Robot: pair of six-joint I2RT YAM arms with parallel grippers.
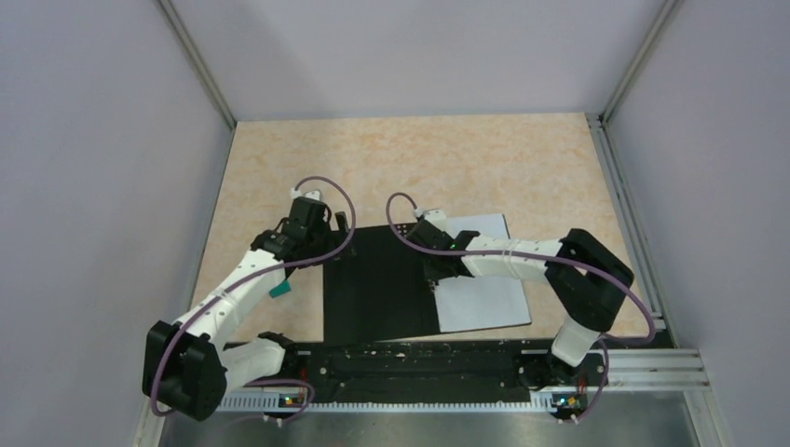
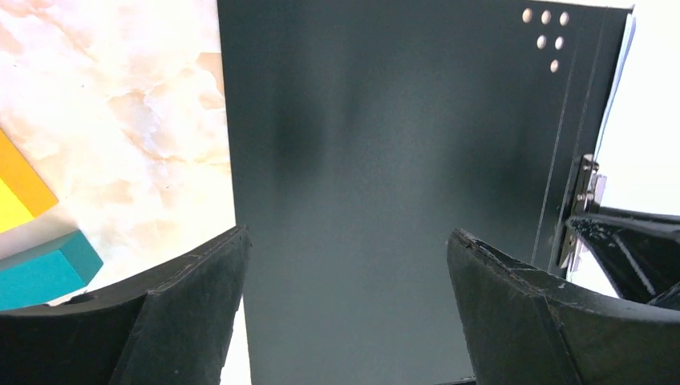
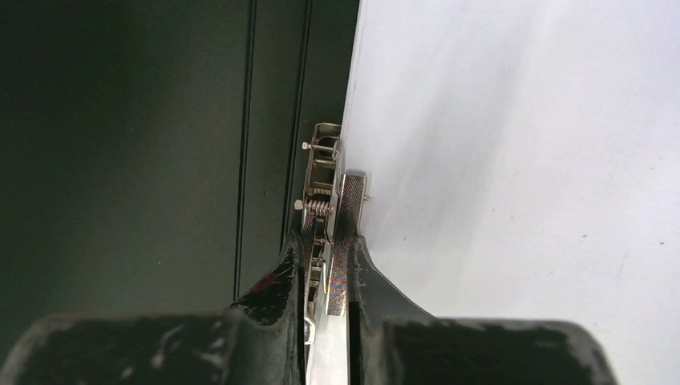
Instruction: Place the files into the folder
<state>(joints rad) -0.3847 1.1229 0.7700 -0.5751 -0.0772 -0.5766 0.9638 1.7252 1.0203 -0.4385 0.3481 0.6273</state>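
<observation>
Right tool (image 3: 325, 258) pinched on spine clip (image 3: 321, 168) of folder (image 3: 160, 120), clip base hidden

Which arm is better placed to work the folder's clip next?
Probably the right. The right tool pinches the metal clip at the spine, beside the files. The left tool hangs open above the black inner cover of the folder, holding nothing.
</observation>
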